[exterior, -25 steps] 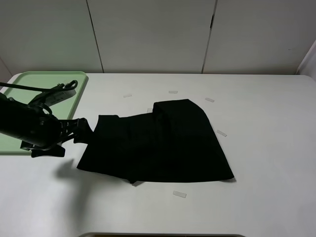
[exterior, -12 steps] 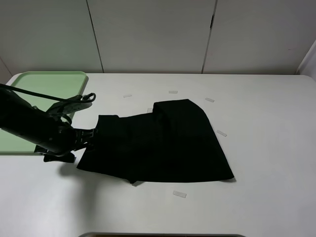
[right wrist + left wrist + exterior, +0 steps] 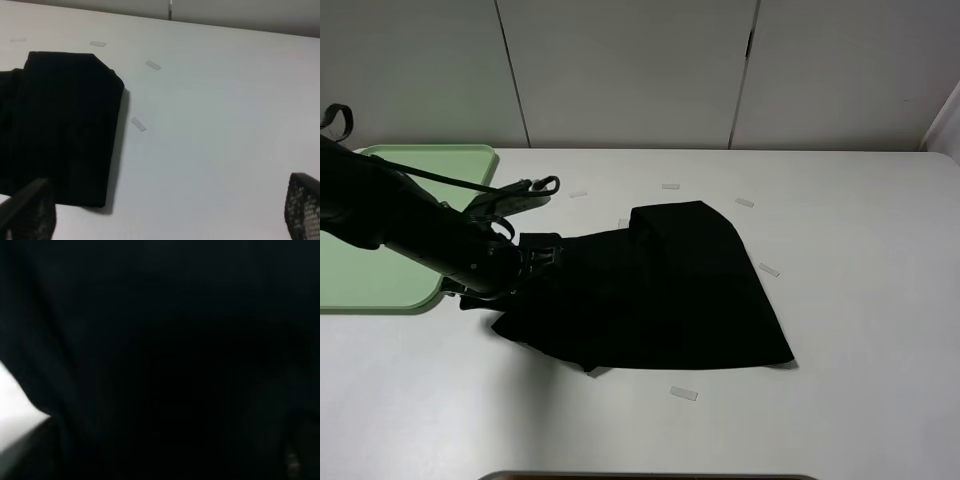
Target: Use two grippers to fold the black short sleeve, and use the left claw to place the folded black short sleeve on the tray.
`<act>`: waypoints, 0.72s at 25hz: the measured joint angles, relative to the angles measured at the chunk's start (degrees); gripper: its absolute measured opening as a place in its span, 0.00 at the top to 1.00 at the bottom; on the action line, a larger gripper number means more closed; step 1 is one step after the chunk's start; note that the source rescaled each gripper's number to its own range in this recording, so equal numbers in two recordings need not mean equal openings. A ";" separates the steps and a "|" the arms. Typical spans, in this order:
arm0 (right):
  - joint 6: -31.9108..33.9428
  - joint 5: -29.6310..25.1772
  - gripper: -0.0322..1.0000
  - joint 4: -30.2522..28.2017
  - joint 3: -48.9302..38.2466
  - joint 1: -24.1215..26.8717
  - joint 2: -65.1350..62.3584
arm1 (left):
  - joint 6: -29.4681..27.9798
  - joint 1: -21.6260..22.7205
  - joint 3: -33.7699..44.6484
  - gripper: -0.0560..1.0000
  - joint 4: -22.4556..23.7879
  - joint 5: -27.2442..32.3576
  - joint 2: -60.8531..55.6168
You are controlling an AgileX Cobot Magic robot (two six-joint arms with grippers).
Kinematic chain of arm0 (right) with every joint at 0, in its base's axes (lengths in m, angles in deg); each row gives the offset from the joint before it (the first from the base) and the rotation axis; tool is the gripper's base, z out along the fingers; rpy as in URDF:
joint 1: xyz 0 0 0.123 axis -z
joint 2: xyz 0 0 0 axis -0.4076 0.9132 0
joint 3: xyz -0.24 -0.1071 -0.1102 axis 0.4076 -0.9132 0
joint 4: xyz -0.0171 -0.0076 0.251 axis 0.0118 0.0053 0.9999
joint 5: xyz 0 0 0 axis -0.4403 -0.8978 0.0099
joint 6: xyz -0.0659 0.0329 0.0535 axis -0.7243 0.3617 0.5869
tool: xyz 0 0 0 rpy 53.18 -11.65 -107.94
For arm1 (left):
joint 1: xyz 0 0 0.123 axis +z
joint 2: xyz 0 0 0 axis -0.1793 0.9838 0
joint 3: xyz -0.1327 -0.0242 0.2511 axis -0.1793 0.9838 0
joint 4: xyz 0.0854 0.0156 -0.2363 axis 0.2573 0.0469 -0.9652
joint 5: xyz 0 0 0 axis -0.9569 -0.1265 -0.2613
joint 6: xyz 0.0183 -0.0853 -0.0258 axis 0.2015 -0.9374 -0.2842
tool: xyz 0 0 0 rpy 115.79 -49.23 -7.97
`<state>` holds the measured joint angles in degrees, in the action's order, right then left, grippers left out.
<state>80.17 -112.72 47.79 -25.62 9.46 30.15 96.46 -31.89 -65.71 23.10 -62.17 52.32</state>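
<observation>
Folded black short sleeve (image 3: 660, 290) lies in the middle of the table (image 3: 860, 330), right of the tray (image 3: 370, 285). Left end effector (image 3: 532, 260) sits at its left edge, still spread. Right end effector (image 3: 165, 215) spread wide, holding nothing.

The left claw (image 3: 533, 258) has its tips lost against the black shirt (image 3: 660, 290), which darkens nearly its whole wrist view, and the picture's edge cuts off the tray (image 3: 370, 285).
</observation>
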 joint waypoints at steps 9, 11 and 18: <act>0.00 0.00 0.00 0.00 0.00 0.00 0.00 | 0.52 -2.23 -0.48 0.89 -1.02 0.84 1.62; 0.00 0.00 0.00 0.00 0.00 0.00 0.00 | 0.52 -2.23 -0.48 0.94 -0.61 1.12 1.62; 0.00 0.00 0.00 0.00 0.00 0.00 0.00 | -0.82 -0.24 -0.48 0.95 8.89 3.46 0.34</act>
<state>80.17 -112.72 47.79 -25.62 9.46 30.15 95.64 -32.14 -66.19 32.00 -58.71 52.66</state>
